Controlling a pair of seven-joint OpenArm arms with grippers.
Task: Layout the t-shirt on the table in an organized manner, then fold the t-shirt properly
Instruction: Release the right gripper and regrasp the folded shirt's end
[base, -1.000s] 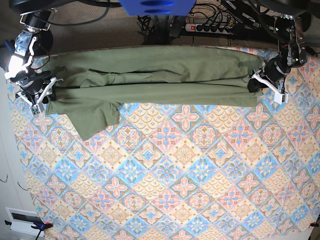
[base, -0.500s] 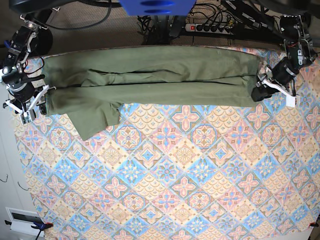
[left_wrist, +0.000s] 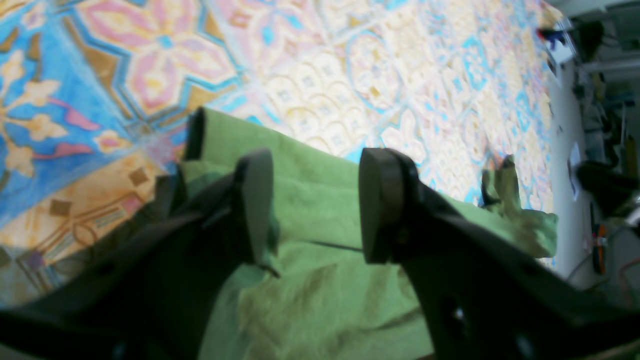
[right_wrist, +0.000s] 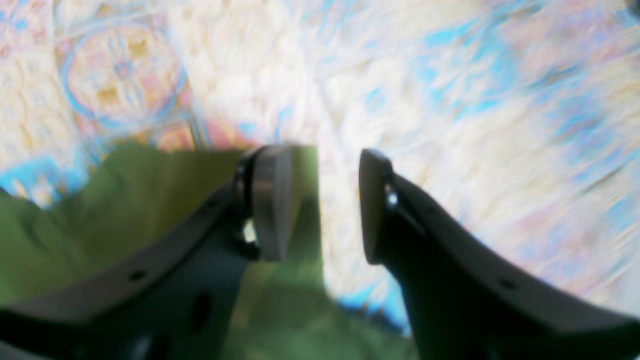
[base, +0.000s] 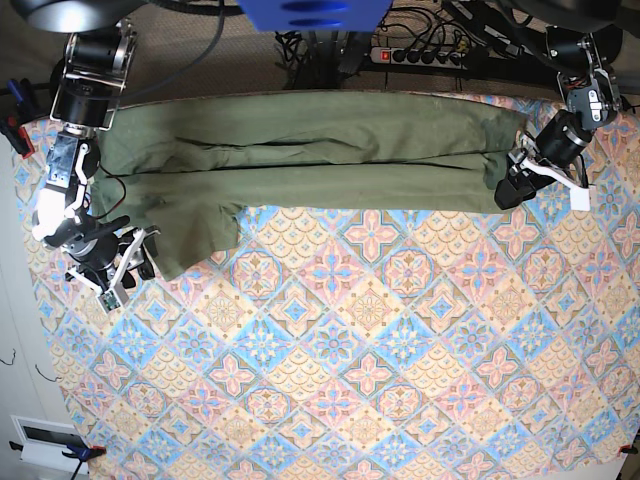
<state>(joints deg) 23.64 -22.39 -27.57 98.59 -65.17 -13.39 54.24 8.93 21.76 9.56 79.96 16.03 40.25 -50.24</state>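
— Along the far edge of the bench (base: 370, 390), how did the t-shirt (base: 320, 160) lie?
— Folded into a long band. Left gripper (base: 520, 172) fingers (left_wrist: 382, 200) were released over its end; right gripper (base: 120, 270) fingers (right_wrist: 272, 200) stood apart, empty, beside the sleeve.

The t-shirt (base: 300, 160) fills the far strip; the near table (base: 380, 380) lies bare for passage

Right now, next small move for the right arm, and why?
Probably lower the right end effector onto the sleeve sticking out below the folded t-shirt and grip it. Its jaws stand open at that flap's edge, and the flap spoils the neat band.
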